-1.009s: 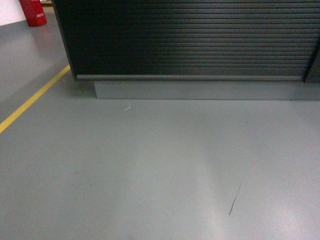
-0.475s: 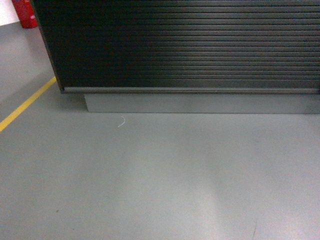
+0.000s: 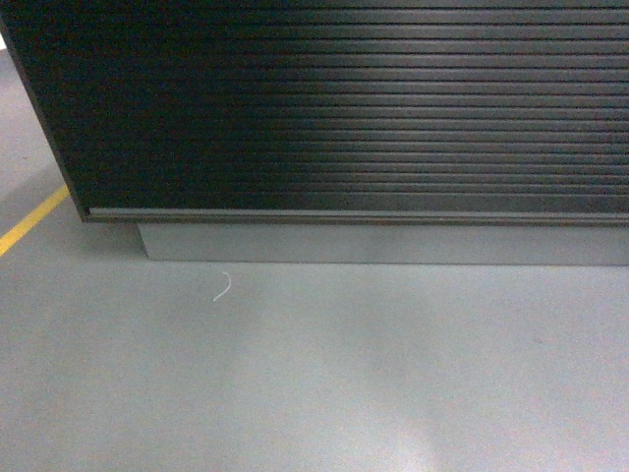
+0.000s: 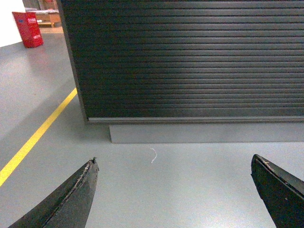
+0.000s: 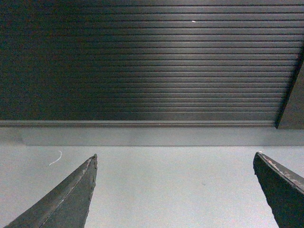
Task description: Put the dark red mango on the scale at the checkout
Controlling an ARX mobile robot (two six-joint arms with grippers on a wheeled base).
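The checkout (image 3: 354, 108) fills most of what's ahead: a dark counter whose front is ribbed in long horizontal slats, with a paler metal strip along its bottom edge. Only this front panel shows; its top is out of sight from every view, so neither the scale nor the mango can be seen anywhere here.

Under the counter runs a grey plinth (image 3: 383, 244), set back a little from the ribbed face. The floor (image 3: 314, 374) in front is smooth grey with soft patches of reflected light. Off to the left a yellow line (image 3: 31, 220) is painted on it, running diagonally past the counter's corner. In the left wrist view a red box (image 4: 28, 28) stands on the floor far back on the left, well apart from the counter.

A small white curl of thread (image 3: 223, 286) lies on the floor just in front of the plinth, near the counter's left end.

The left gripper (image 4: 173, 192) hangs low, facing the counter, its two dark fingers (image 4: 71, 199) spread wide with nothing between them but floor. The right gripper (image 5: 175, 192) is the same: fingers (image 5: 66, 202) set far apart, holding nothing, pointed at the ribbed front.
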